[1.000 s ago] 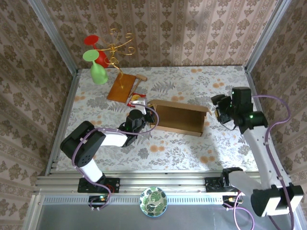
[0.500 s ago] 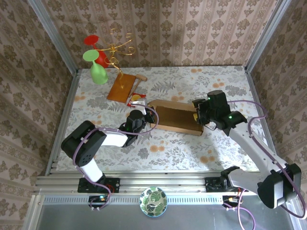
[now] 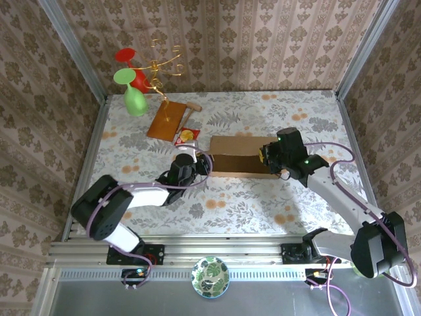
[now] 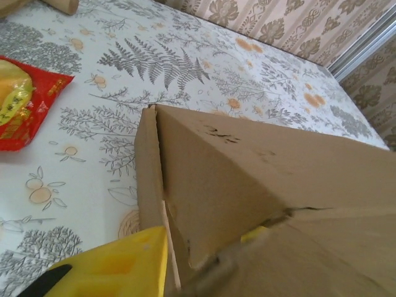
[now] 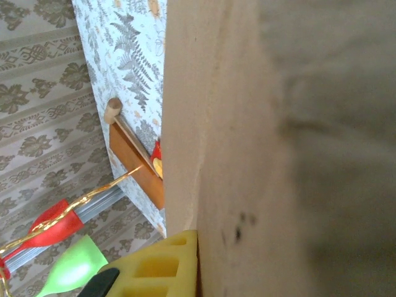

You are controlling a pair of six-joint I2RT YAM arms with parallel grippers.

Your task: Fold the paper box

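The table (image 3: 296, 204) has the paper box (image 3: 240, 146) lying in its middle. The left gripper (image 3: 197, 162) pinches the box's wall at 9 o'clock. The right gripper (image 3: 268, 158) pushes on the 3 o'clock end; I cannot tell if it is open or closed.

Far-left corner: wooden board (image 3: 167, 119), red packet (image 3: 187, 136) and goblets (image 3: 133, 99) crowded together. Open tabletop (image 3: 263, 201) lay nearside and right of paper box (image 3: 238, 146).

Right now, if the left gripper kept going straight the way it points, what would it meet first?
The paper box: its left end wall stands directly before the left gripper, seemingly touching.
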